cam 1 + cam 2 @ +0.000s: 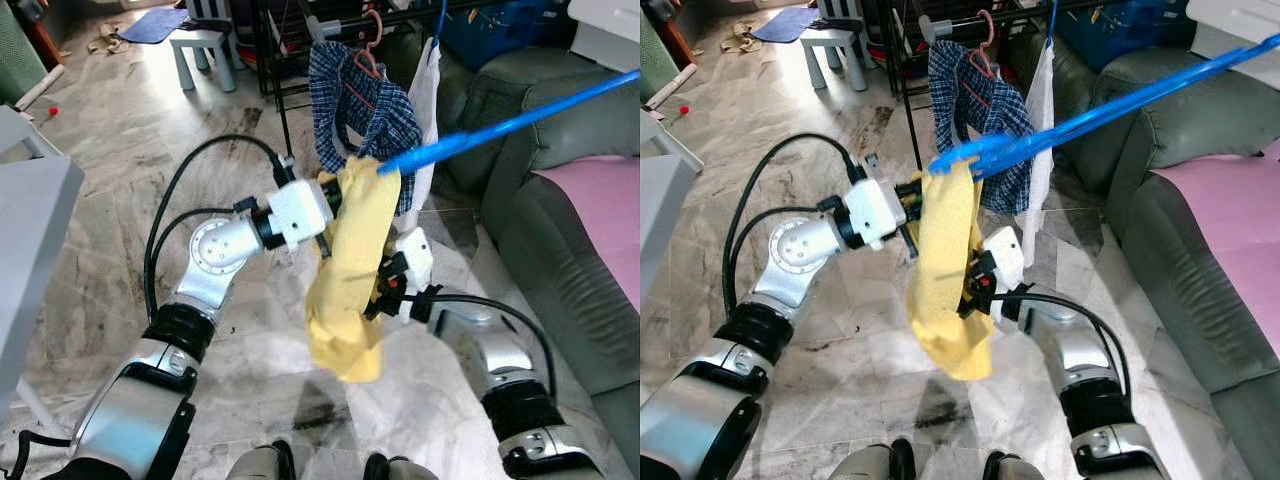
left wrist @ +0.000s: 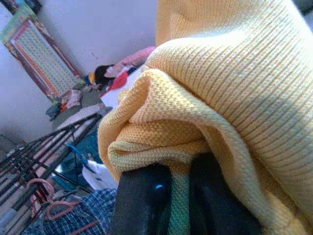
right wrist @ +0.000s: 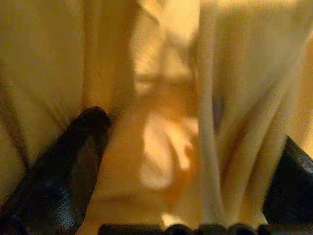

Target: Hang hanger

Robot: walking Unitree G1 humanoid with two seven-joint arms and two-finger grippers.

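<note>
Yellow garment (image 1: 350,270) hangs in front of robot, behind blue hanger (image 1: 500,125) reaching in from right; left claw (image 2: 178,196) pinches knit fold near top; right claw (image 3: 186,161) spread against cloth lower down; rack (image 1: 902,90) with plaid shirt (image 1: 980,110) just behind; judgement: keep pinch firm, steady cloth, lift hanger hook level toward rack bar, avoid snagging plaid shirt.

Blurred yellow cloth (image 3: 166,112) between parted jaws, seemingly.
</note>
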